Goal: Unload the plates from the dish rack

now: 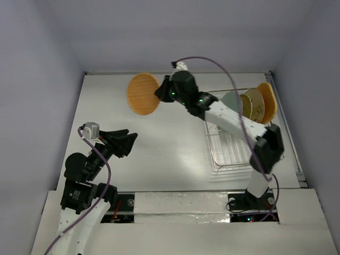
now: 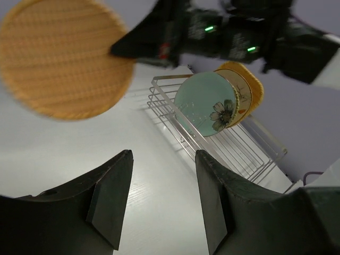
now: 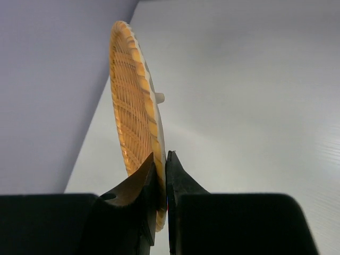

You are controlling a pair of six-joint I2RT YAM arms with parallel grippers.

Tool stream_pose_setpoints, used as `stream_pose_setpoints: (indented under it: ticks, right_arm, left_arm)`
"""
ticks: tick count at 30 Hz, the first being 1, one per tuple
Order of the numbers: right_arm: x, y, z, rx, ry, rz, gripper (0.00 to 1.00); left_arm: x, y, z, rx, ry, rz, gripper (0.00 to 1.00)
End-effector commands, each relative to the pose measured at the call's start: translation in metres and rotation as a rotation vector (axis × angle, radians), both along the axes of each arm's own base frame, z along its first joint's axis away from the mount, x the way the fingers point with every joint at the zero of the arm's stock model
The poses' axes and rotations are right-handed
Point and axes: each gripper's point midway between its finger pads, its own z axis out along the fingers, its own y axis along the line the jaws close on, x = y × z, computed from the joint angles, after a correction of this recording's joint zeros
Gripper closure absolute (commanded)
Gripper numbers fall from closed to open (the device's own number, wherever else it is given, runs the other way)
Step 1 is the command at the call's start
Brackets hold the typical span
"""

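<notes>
Pale lilac walls enclose a white table [image 1: 159, 154], and the dish rack [image 1: 229, 153] sits on it toward the right side.

The right gripper [image 1: 158, 94] hangs in the air to the left of the rack. Its jaws are nearly pressed together, pinching the rim of the round orange woven plate [image 1: 142, 94]. The right wrist view shows that plate [image 3: 132, 106] edge-on and upright, with a finger on either face and only the thickness of the weave between them.

The left gripper [image 1: 130, 144] is well left of the rack, near its own base and above bare table. Its jaws stand spread with nothing between them and touch nothing; the left wrist view shows only white surface in the gap of that gripper [image 2: 163, 159].

The right arm crosses the far end of the rack from above, hiding the lower parts of the plates there and some of the wire. In the left wrist view the held plate [image 2: 58, 58] is blurred and cut off at the top and left edges. The fingers hide its lower rim in the right wrist view.

Four plates stand on edge in the rack's far end, close together. They are a pale green plate [image 2: 204, 103] with a flower, a yellow-green plate [image 1: 246, 104], a cream plate [image 1: 256, 108] and an orange woven plate [image 1: 269, 101]. The rack's near end holds nothing.
</notes>
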Motion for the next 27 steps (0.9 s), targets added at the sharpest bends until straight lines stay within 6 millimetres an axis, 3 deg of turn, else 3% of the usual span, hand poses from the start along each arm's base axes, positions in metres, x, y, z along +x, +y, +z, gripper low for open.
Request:
stream_pose_setpoints:
  ticks: [1,2,3,4,5,8,9,12,13,14,17,22,27]
  right_arm:
    - [-0.011,0.083,0.047,0.26,-0.028,0.176,1.0]
    - [-0.008,0.095,0.05,0.311,0.003,0.191,1.0]
    - [0.0,0.114,0.019,0.308,0.047,0.216,1.0]
    - [0.003,0.121,0.011,0.325,0.063,0.221,1.0]
    - [0.007,0.136,-0.009,0.345,0.105,0.219,1.0]
    - [0.016,0.148,-0.038,0.367,0.162,0.2,1.0]
    - [0.02,0.153,-0.061,0.352,0.194,0.192,1.0]
    - [0.023,0.158,-0.095,0.332,0.256,0.177,1.0]
    - [0.024,0.158,-0.119,0.303,0.295,0.159,1.0]
    - [0.025,0.157,-0.129,0.297,0.312,0.144,1.0]
    - [0.022,0.157,-0.161,0.265,0.37,0.132,0.89]
    - [0.017,0.151,-0.186,0.242,0.414,0.112,0.6]
    - [0.013,0.142,-0.183,0.201,0.394,0.114,0.36]
  left_arm:
    - [-0.001,0.005,0.013,-0.016,-0.065,0.022,0.53]
    - [-0.001,0.005,0.014,-0.017,-0.068,0.022,0.53]
    - [-0.002,0.005,0.014,-0.017,-0.068,0.022,0.53]
    - [-0.001,0.005,0.014,-0.017,-0.068,0.022,0.53]
    - [-0.002,0.005,0.014,-0.017,-0.068,0.02,0.53]
    - [-0.002,0.004,0.014,-0.016,-0.067,0.017,0.53]
    - [-0.002,0.004,0.014,-0.016,-0.07,0.016,0.53]
    - [-0.002,0.004,0.014,-0.015,-0.072,0.015,0.53]
    - [-0.003,0.004,0.015,-0.017,-0.075,0.013,0.53]
    - [-0.003,0.004,0.015,-0.017,-0.075,0.014,0.53]
    - [-0.003,0.003,0.015,-0.019,-0.075,0.011,0.53]
    - [-0.002,0.003,0.014,-0.018,-0.071,0.013,0.53]
    - [-0.002,0.003,0.013,-0.018,-0.067,0.014,0.53]
